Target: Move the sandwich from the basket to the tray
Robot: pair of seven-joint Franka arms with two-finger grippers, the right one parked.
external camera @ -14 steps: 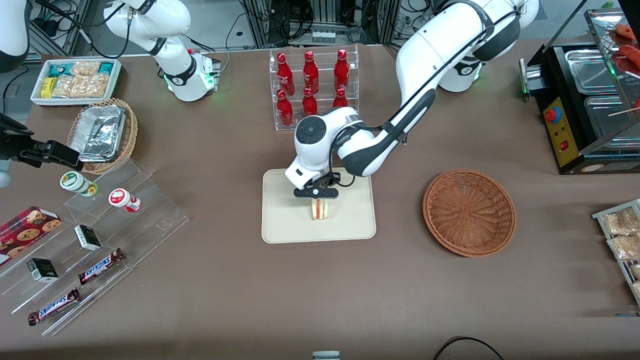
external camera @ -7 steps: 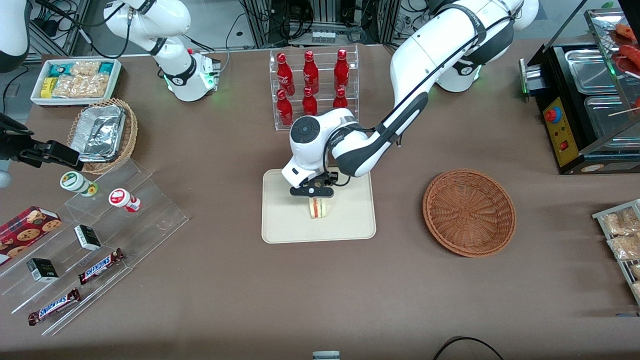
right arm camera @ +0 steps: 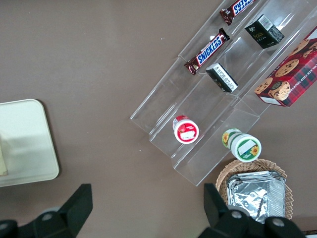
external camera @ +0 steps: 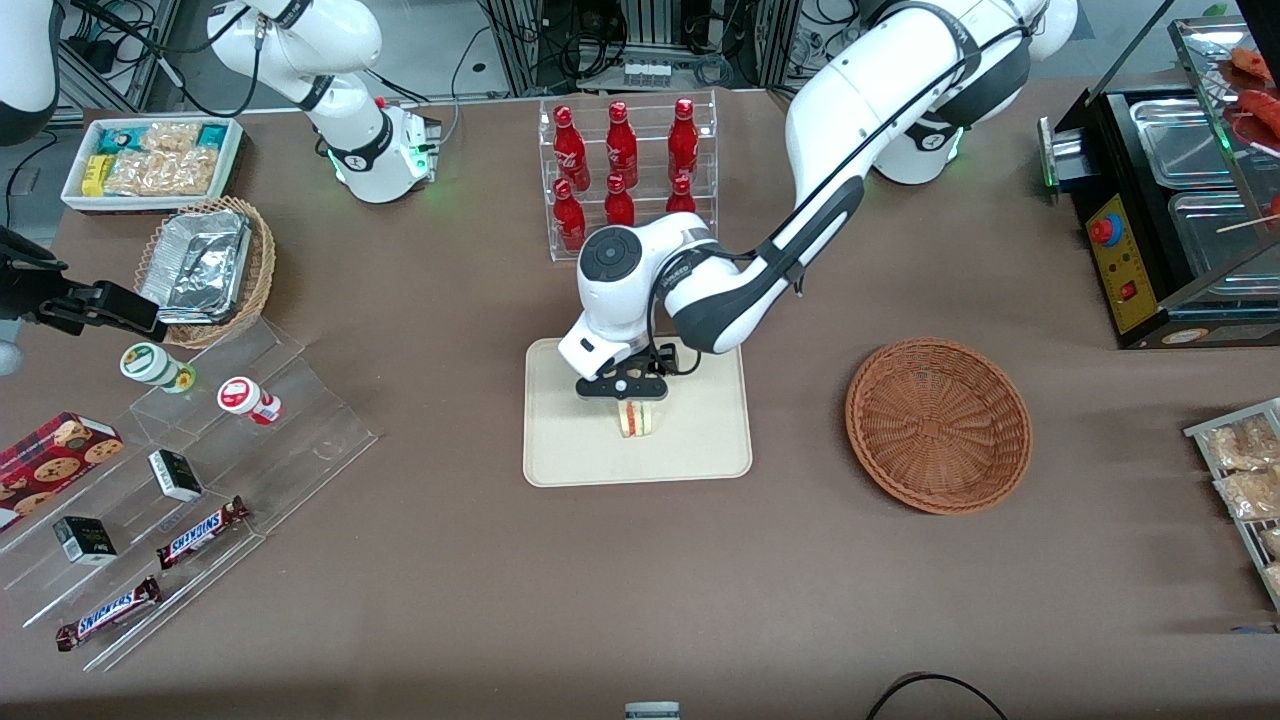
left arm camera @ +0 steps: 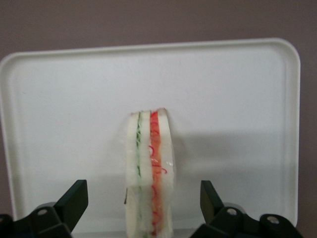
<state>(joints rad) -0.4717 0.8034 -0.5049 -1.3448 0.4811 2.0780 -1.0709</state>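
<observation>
The sandwich (external camera: 638, 420) stands on edge on the tray (external camera: 560, 450), near the tray's middle, with its red and green layers showing in the wrist view (left arm camera: 150, 173). The basket (external camera: 938, 425) sits well apart from it, toward the working arm's end of the table, with nothing in it that I can see.

The gripper (external camera: 624, 388) hangs directly above the sandwich, a little farther from the front camera than the wedge's visible face. Its fingers (left arm camera: 74, 198) are spread wide, one on each side of the bread, with clear tray showing between each finger and the crust (so nothing is being pinched). The sandwich's long axis runs straight away from the wrist camera, in line with the gap between the fingers. That is the relation to watch: a straight lift should clear the wedge, while any sideways drift could tip it, since it balances on a narrow edge.

By my judgement the placing is still to be done.

Readable writing: two "SNICKERS" bars (external camera: 203, 532) on the clear stepped stand (external camera: 300, 440). The red bottles (external camera: 620, 150) carry white script too small to read.
</observation>
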